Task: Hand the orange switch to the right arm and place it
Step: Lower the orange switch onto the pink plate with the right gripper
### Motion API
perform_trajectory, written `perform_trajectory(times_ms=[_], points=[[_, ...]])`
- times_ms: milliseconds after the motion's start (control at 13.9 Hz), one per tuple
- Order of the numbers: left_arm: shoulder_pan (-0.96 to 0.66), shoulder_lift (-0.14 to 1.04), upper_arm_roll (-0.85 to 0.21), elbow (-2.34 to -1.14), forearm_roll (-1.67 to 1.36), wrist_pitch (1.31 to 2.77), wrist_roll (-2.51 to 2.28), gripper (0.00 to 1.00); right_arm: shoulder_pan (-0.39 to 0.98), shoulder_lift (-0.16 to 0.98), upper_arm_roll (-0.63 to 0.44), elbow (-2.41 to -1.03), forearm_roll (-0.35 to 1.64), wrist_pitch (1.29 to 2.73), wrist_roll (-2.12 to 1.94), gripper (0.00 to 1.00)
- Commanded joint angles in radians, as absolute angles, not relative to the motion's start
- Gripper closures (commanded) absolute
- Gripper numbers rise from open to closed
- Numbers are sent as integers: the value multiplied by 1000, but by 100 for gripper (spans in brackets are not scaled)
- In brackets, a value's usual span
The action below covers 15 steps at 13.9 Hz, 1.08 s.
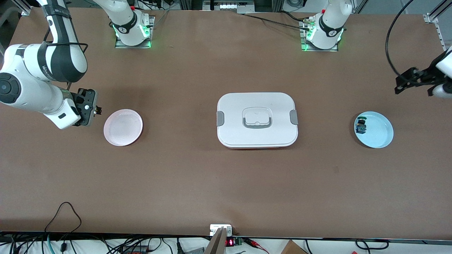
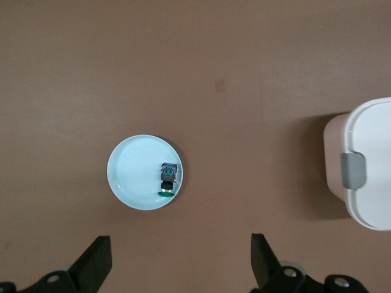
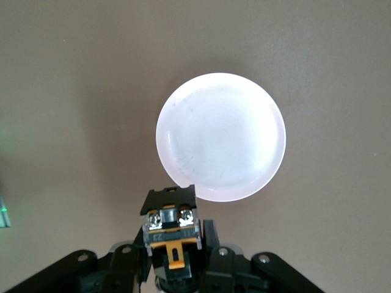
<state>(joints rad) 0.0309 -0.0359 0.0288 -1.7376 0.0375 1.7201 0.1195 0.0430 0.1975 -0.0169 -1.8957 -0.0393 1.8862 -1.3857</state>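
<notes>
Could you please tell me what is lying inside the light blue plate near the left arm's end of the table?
Inside the round light blue plate lies one small switch with green and blue parts, resting near the rim. Its underside is hidden. Nothing else is in the plate.

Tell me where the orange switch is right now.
The orange switch is clamped in the right gripper, held in the air beside the pink plate at the right arm's end of the table.

R gripper (image 1: 94, 111) clamped w/ load, aloft; L gripper (image 2: 177, 264) fingers spread, aloft.
</notes>
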Motion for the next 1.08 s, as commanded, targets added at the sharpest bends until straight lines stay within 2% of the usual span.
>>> perform_trajectory(times_ms=[0, 649, 1009], points=[[52, -87, 43, -1818, 49, 1769, 101, 0, 34, 164, -11, -1957, -54, 1960, -1446, 100], [51, -58, 43, -1786, 44, 1778, 101, 0, 48, 169, -9, -2124, -54, 2252, -1489, 100], [35, -28, 23, -1709, 45, 1750, 112, 0, 107, 201, -6, -2137, -43, 2307, -1457, 100]])
